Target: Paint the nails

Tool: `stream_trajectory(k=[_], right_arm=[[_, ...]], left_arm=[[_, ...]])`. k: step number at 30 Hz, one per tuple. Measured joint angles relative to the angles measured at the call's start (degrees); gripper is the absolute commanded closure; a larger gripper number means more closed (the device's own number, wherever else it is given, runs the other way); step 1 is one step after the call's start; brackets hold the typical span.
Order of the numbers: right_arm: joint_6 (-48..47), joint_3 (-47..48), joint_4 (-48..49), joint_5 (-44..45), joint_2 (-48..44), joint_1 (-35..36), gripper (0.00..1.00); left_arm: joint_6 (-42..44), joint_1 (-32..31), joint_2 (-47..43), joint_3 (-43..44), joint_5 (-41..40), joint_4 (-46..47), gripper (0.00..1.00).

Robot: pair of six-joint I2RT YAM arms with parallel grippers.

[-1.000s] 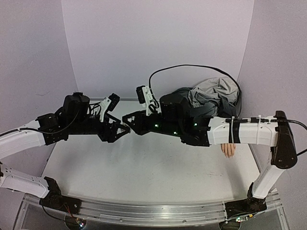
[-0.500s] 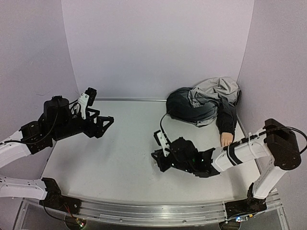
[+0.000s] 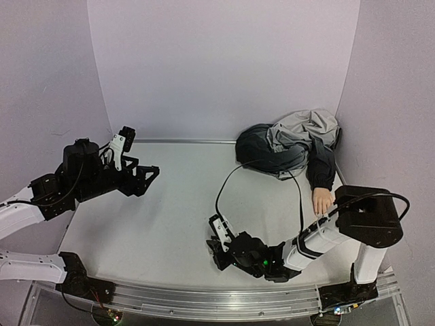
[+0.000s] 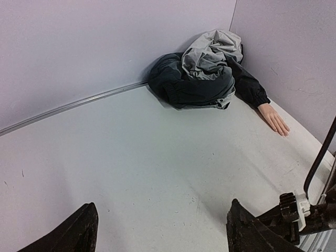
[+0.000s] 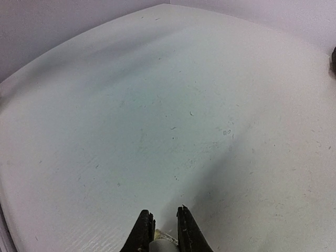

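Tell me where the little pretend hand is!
The hand lies at the table's right edge in the top view, poking from the dark jacket sleeve.

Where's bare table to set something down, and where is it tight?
Widest bare patch: mid-table, bordered by the left hand, the jacket and the right hand, which grips a small pale item at the near edge. The strip along the back wall left of the jacket is free. Crowded: right side, with sleeve, mannequin hand, cable.
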Motion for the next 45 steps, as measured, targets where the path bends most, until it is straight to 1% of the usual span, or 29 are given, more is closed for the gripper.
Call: stream_trajectory(k=[3,5,6,8,9,12,13,17,19,21,25,28,33,35,36,39,41,45], right_arm=[[0.76,-0.02,0.76,1.92,1.77,0.74,0.99],[1.18,-0.02,1.38,2.89,1.77,0.98,0.90],[1.38,-0.02,1.70,3.23,1.77,1.03,0.82],[1.75,-0.04,2.16,3.96,1.77,1.03,0.62],[2.08,-0.15,2.58,4.33,1.77,1.03,0.53],[1.90,-1.27,3.02,5.31,0.98,0.96,0.40],[1.79,-1.95,2.95,5.35,0.24,0.87,0.37],[1.73,-3.93,2.38,4.63,-4.17,-0.48,0.32],[2.34,-4.87,1.16,3.63,-7.74,-2.40,0.29],[3.10,-6.05,-0.55,2.45,-12.46,-5.75,0.28],[4.48,-6.60,-6.38,-0.90,-21.81,-17.18,0.25],[4.83,-7.48,-10.64,-4.52,-27.04,-28.17,0.23],[4.07,-9.01,-20.61,-11.23,-35.01,-46.86,0.20],[3.26,-9.01,-23.80,-13.94,-37.90,-52.89,0.18],[2.58,-9.01,-25.64,-15.87,-39.58,-57.05,0.16],[0.59,-8.76,-29.07,-18.64,-42.45,-65.11,0.10],[-0.85,-8.24,-31.47,-19.30,-43.93,-67.38,0.02],[-3.72,-5.92,-36.28,-19.98,-47.34,-67.38,0.02]], left_arm=[[-0.04,0.00,-0.02,0.00,0.00,0.00,0.15],[-0.07,0.00,-0.02,0.00,-0.02,0.00,0.15],[-0.11,0.00,-0.02,0.00,-0.02,0.00,0.15],[-0.22,0.00,-0.02,0.00,-0.02,0.00,0.15],[-0.24,0.00,-0.02,0.00,-0.02,0.00,0.15],[-0.24,0.00,-0.02,0.00,0.00,0.00,0.13],[-0.24,0.00,-0.02,0.00,0.02,0.00,0.13],[-0.17,0.00,-0.02,0.00,0.02,0.00,0.10],[-0.20,0.11,0.00,0.00,-0.09,0.00,0.09],[-0.24,0.48,0.00,0.00,-0.28,0.00,0.07],[-0.26,4.55,-0.02,-0.22,-0.33,0.11,0.06],[-0.46,11.32,-0.46,-1.68,0.55,0.48,0.06],[-1.81,29.92,-2.69,-5.88,3.23,0.72,0.07],[-2.12,34.62,-3.56,-6.01,3.85,0.90,0.08],[-2.34,36.39,-4.09,-6.01,4.15,1.31,0.08],[-2.12,38.95,-4.92,-5.99,4.33,2.91,0.08],[-1.36,39.34,-4.63,-5.99,4.20,3.63,0.08],[0.44,39.39,-3.96,-5.55,4.20,3.82,0.07]])
